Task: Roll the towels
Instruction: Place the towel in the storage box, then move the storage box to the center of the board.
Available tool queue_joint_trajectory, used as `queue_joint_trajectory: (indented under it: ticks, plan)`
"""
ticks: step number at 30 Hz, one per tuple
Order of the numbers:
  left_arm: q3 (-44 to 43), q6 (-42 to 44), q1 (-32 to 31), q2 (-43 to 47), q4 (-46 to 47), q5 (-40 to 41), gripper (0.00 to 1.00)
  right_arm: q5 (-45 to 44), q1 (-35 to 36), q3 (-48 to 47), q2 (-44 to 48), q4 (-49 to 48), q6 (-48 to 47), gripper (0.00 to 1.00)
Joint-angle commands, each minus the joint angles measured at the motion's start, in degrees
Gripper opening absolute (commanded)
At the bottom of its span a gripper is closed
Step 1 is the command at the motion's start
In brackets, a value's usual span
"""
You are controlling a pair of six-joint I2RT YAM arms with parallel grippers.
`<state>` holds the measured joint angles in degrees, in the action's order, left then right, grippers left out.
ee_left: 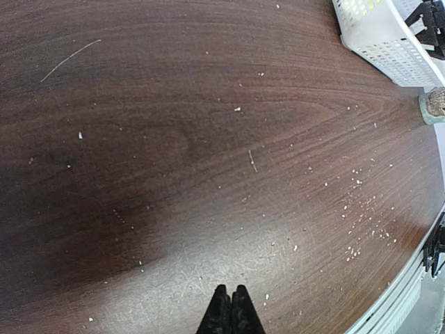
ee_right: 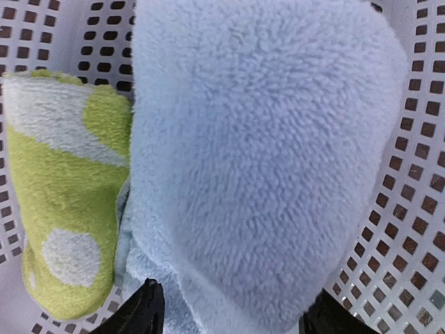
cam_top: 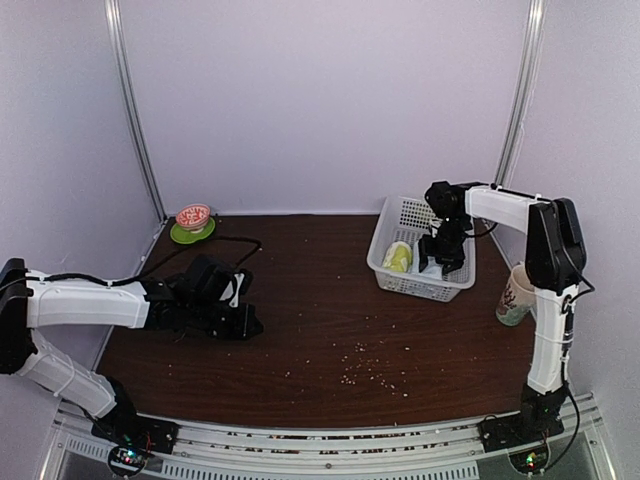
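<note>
right gripper [cam_top: 441, 262]: down inside white basket [cam_top: 425, 290] at far right of table [cam_top: 300, 330], pointing down at the towels. fingers [ee_right: 144, 309] spread wide, one on each side of near end of light-blue towel [ee_right: 264, 160]; no pinch showing in the pile, so reads as open, nothing lifted.
light-blue towel: lies as a thick rolled bundle on basket floor, fills most of right wrist view.
yellow-green towel [ee_right: 62, 209]: rolled too, white circles on it, lies just beside the blue one on that view's left, touching along its side, up against basket wall.
left gripper [ee_left: 231, 309]: fingertips pressed together, nothing between, low over bare dark wood on left side of table, well apart from basket.
also on table: patterned cup [cam_top: 515, 295] just right of basket, small bowl [cam_top: 193, 214] on green saucer [cam_top: 190, 234] at back left corner, pale specks [cam_top: 365, 375] scattered near front centre.
</note>
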<state>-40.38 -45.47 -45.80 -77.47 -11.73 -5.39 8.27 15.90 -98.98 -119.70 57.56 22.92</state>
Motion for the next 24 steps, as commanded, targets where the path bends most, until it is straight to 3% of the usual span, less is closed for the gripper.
queue_joint_trajectory:
  ticks: [1, 6, 10, 15, 19, 22, 24]
  plan:
    - [0.4, 0.8, 0.2, 1.4, 2.2, -0.4, 0.00, 0.8, 0.4, -0.1, 4.8, 0.4, 0.6, 0.69]
    - [0.1, 1.1, 0.2, 1.3, 2.1, -0.2, 0.00, -0.6, 0.4, -1.8, 6.2, 0.8, 0.7, 0.70]
    - [0.0, 1.2, 0.2, 1.4, 2.1, 0.0, 0.00, -1.2, 1.0, 0.2, 8.7, -2.0, 1.0, 0.64]
    - [-1.3, 3.4, 0.2, 3.0, -0.9, 4.2, 0.01, -7.4, 4.8, 10.8, 23.0, -14.3, 0.3, 0.63]
    - [-3.1, 5.8, 1.8, 5.9, -3.9, 8.4, 0.22, -15.5, 10.6, 23.8, 39.5, -27.5, -0.4, 0.70]
    - [-4.1, 6.7, 5.9, 7.8, -4.2, 6.7, 0.34, -19.6, 13.9, 31.7, 49.2, -31.3, 1.2, 0.73]
    - [-5.3, 7.3, 8.7, 9.1, -5.2, 7.1, 0.50, -24.1, 16.5, 36.9, 54.8, -32.8, 2.0, 0.77]
